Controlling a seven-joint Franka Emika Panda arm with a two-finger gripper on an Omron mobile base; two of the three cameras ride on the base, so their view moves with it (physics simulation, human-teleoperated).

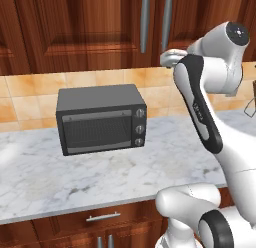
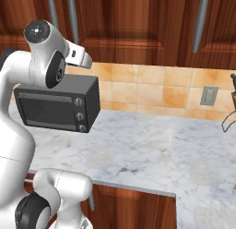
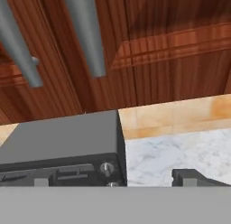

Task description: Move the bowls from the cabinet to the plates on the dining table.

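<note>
The cabinet (image 1: 95,27) is dark reddish-brown wood and hangs above the counter, its doors shut. Two long silver bar handles (image 1: 145,22) run down where the doors meet, and they loom at the upper left of the hand view as handles (image 3: 88,33). My gripper (image 3: 118,180) is raised to just under the cabinet, over the toaster oven's right end. Its dark fingertips (image 3: 194,177) stand far apart with nothing between them, so it is open. From the base cameras the white hand (image 1: 170,57) (image 2: 82,58) peeks from behind the forearm. The bowls, the plates and the dining table are out of view.
A dark grey toaster oven (image 1: 100,119) stands on the marble counter (image 1: 60,177) against an orange tiled wall. To the right are a wall outlet (image 2: 209,95) and a dark wire object (image 2: 230,112). Below the counter edge is a drawer with a short handle (image 1: 102,217).
</note>
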